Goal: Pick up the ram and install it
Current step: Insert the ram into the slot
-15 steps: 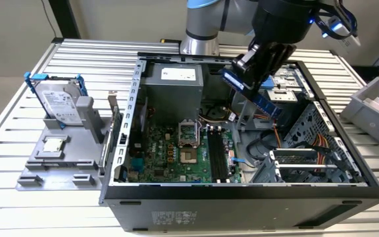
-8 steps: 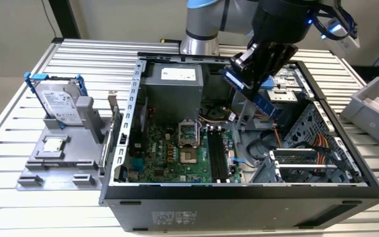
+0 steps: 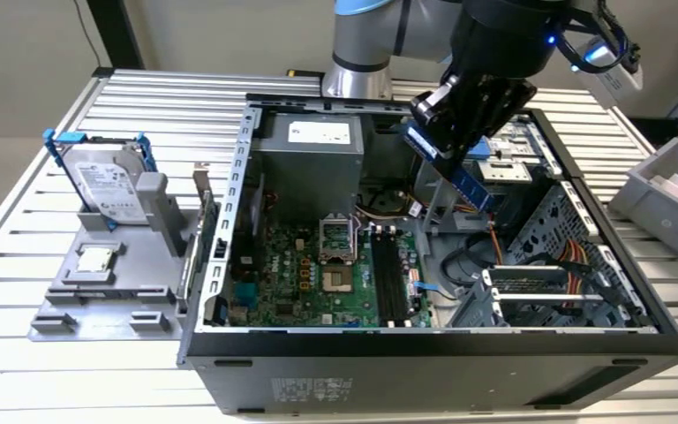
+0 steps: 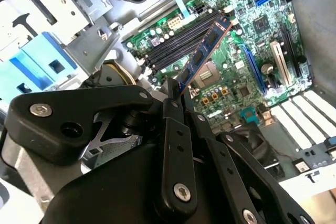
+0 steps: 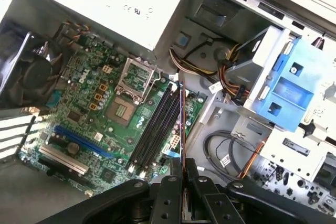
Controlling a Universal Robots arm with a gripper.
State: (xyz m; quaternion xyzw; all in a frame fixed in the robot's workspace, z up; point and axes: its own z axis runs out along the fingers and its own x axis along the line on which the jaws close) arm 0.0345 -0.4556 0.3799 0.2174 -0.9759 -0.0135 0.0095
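Gripper clamped on the ram, over the open case.
Stick is tilted, hanging clear off to the side of the motherboard's black slots.

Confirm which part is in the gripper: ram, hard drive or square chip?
The ram, the thin blue stick clamped in the gripper over the open case. The hard drive and square chip sit on the grey fixture outside it.

Arm angled down from above, wrist vertical; tool clamped on ram, held in air.
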